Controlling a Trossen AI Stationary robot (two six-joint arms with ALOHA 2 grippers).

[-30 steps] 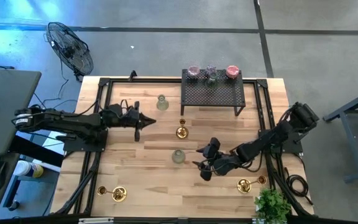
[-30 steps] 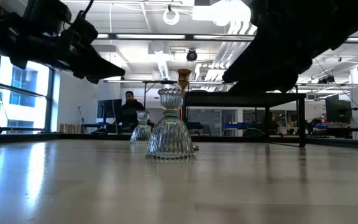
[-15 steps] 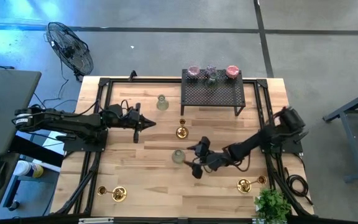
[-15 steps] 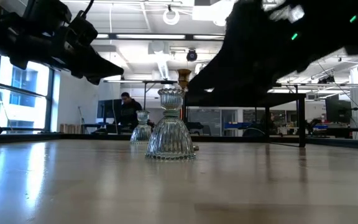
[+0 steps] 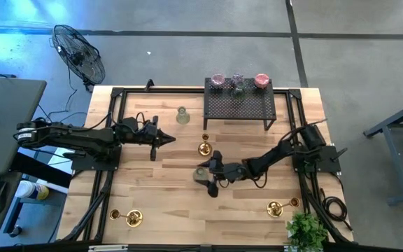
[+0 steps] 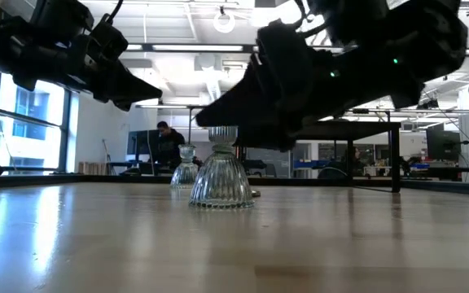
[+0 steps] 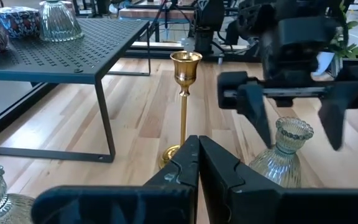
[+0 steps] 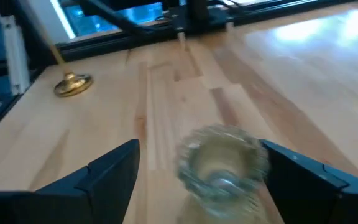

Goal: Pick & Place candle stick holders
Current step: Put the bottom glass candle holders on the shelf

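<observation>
A pale-green ribbed glass holder [image 5: 199, 176] stands upright on its wide base at the table's middle. My right gripper [image 5: 208, 178] is open, with one finger on each side of the holder's top [image 8: 222, 163] and a gap on both sides. My left gripper [image 5: 165, 138] is shut and empty, held above the table left of a brass holder [image 5: 203, 148]. A second glass holder [image 5: 182, 115] stands farther back. More brass holders stand near the front edge at the left [image 5: 133, 218] and at the right [image 5: 275, 208].
A black perforated rack [image 5: 239, 106] stands at the far edge with pink [image 5: 217, 81], purple [image 5: 238, 82] and pink [image 5: 262, 80] cups on top. A small plant [image 5: 305, 229] sits at the front right corner. A person [image 6: 168, 140] shows in the room beyond.
My right gripper has gone toward the table's left edge and lower, from just right of the pale-green glass holder to the holder itself, and its open fingers now stand on either side of the holder's top. The holder has stayed in place.
</observation>
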